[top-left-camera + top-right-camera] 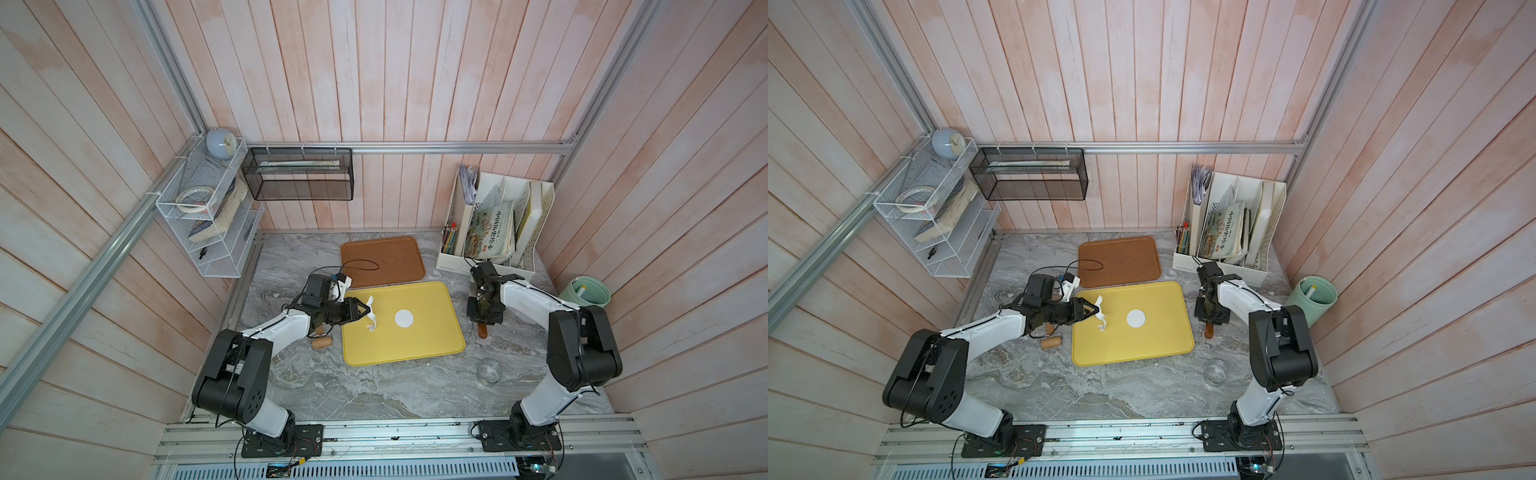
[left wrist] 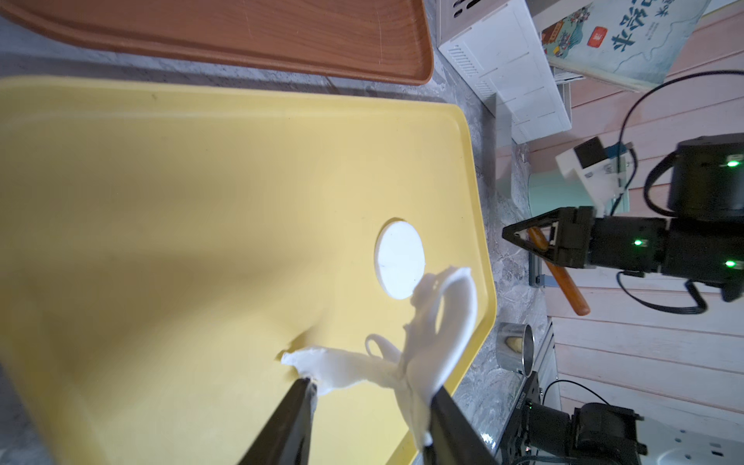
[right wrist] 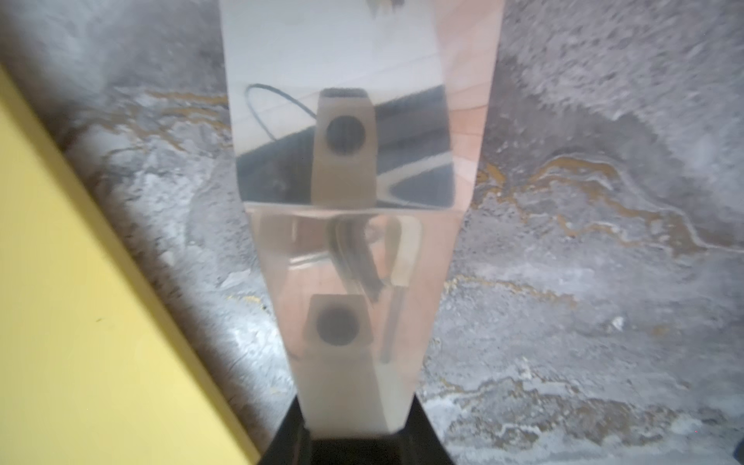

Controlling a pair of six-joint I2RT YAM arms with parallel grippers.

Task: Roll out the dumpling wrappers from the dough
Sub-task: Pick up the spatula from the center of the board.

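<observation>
Scrap removal appears to be the step in hand. Left hand (image 1: 365,311) hovers over the near-left part of the tray (image 1: 432,299) with its jaws partly apart; the ragged scrap (image 2: 350,364) is strung across both fingertips and lifted, one loose end hanging down towards the tray. Wrapper (image 1: 404,318), a neat round disc, lies flat near the tray's middle, apart from the scrap in both top views. Right hand (image 2: 527,239) is off the tray's right edge, low over the surface (image 1: 374,386), its jaws clamped on the scraper. Recommended: carry the scrap away to the left, off the tray, lifting first so the hanging end does not drag towards the wrapper. Dough of this kind is likely to cling, so expect a wider opening or a wipe against the surface to shed it. Any scraper pass under the wrapper should go in shallow, blade nearly flat, to avoid creasing the edge.
</observation>
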